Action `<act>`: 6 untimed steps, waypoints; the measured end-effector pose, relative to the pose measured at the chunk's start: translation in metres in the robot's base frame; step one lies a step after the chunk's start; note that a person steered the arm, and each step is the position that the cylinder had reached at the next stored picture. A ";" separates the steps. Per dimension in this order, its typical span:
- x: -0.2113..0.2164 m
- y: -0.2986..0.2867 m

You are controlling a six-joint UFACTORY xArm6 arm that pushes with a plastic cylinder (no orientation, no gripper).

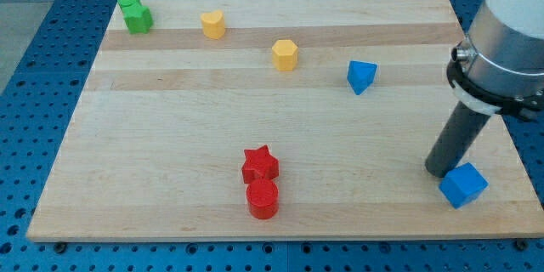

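Camera view: my tip (439, 171) rests on the wooden board (170, 153) near its right edge, touching or just beside the blue cube (463, 185) at its lower right. A blue triangular block (361, 76) lies well above. Red star (260, 165) touches red cylinder (263, 198) at bottom centre. Two yellow blocks (213, 24) (285, 54) and two green blocks (134, 14) sit along the top.

- Place: robotics lab bench.
- Evidence: wooden board (255, 119) laid on blue perforated table (34, 59) with a regular hole grid; grey-and-black arm (501, 42) above; small coloured test blocks.
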State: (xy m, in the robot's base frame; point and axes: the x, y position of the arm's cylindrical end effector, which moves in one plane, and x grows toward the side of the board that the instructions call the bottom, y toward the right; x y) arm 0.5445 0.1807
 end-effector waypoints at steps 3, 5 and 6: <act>-0.064 -0.107; -0.134 -0.125; -0.156 -0.129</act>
State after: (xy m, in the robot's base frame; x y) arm 0.3889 0.0513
